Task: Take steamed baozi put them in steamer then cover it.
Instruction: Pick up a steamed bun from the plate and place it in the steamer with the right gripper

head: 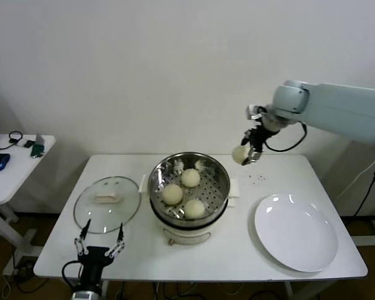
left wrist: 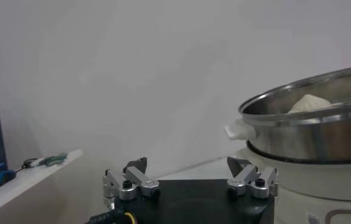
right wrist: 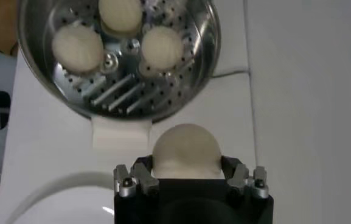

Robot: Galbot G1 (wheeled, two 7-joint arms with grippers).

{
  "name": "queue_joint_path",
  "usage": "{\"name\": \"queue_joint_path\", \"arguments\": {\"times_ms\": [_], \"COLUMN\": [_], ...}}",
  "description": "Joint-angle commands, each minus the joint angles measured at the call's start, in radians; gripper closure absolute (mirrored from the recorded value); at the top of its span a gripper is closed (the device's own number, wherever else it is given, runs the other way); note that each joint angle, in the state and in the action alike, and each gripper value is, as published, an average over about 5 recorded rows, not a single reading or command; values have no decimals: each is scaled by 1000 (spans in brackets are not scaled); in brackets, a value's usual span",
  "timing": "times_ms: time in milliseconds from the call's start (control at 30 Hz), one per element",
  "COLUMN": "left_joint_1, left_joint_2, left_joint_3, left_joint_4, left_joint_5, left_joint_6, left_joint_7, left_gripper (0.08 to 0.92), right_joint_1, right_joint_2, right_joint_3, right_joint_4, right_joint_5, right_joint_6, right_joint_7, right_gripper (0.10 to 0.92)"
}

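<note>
**Fourth bun carried toward the pot**

Right gripper (head: 245,154), upper right of frame, clamps one baozi (right wrist: 186,150) high above the table, likely to clear the steamer (head: 220,187) rim. Three buns sit on its tray at centre; four total. One glass lid (head: 106,204) waits left. One plate (head: 295,232), bare. Left gripper (head: 99,242), bottom left, jaws spread, idle.

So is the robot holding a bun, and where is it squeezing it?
Yes. The right gripper holds one baozi by its two opposite sides, up in the air beside the steamer. The left gripper is open and holds nothing.
</note>
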Motion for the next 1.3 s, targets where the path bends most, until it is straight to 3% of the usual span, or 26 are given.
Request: {"name": "queue_joint_path", "arguments": {"times_ms": [33,500,933,1167,1300], "left_joint_1": [4,24,30,26,25], "left_joint_2": [10,13,14,17,17], "left_joint_3": [-4,-10,-24,-25,-25], "left_joint_4": [0,-3,4,5,6], "left_joint_5": [-13,-10,-20,-24,-24], "left_joint_6": [-6,-9,-15,-13,-14], "left_joint_7": [0,1,1,0,0], "left_gripper": [177,177,177,177,177], "right_joint_1": [35,-141,-170,-166,-150], "right_joint_2": [173,253,277,260,232], "right_joint_3": [-57,-35,-42,-29,-5], "right_joint_4": [81,18,1,6,10], "right_joint_5": [151,27,17,18,29], "right_joint_6": [-72,-76,-89,-96,-94], "right_joint_7": [59,74,81,81,72], "right_gripper": [304,304,300,209,203]}}
